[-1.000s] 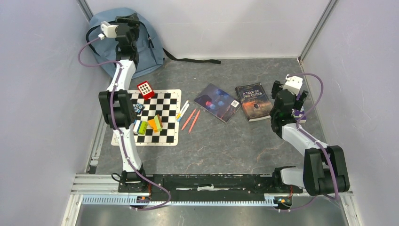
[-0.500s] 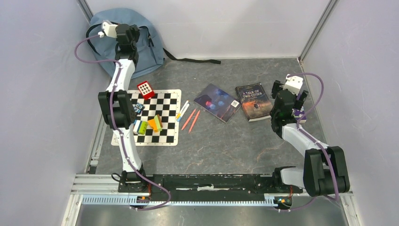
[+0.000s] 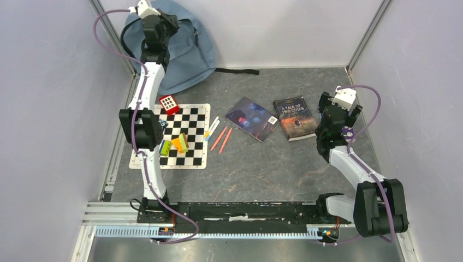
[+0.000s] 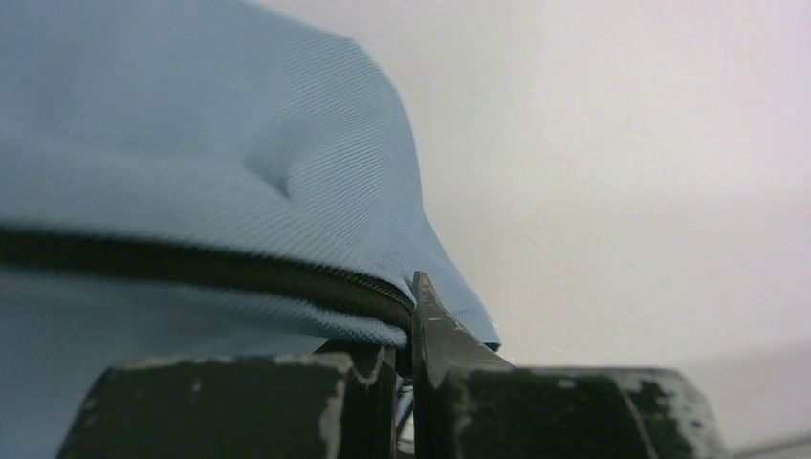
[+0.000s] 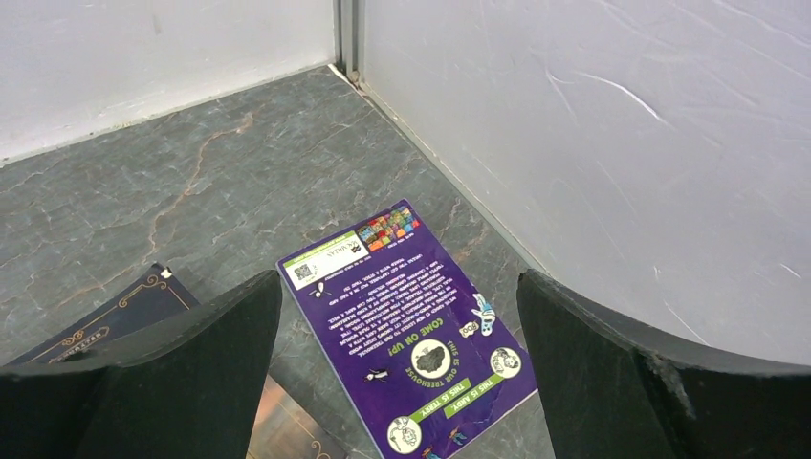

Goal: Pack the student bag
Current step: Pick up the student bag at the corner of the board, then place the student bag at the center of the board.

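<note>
One backpack (image 3: 191, 52), one chessboard mat (image 3: 194, 123), one red calculator (image 3: 168, 102). Two books, a blue-covered book (image 3: 250, 118) and A Tale of Two Cities (image 3: 295, 118), plus one purple booklet (image 5: 411, 325). Two white markers (image 3: 212, 126), two orange pencils (image 3: 219, 139). Several small coloured blocks (image 3: 178, 144), number unclear.

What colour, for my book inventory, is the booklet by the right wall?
The booklet is purple with green banners, clearest in the right wrist view.

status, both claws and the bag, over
Left claw shut on student bag at its zipper. Right claw open over purple booklet. Nothing seen in the way.
</note>
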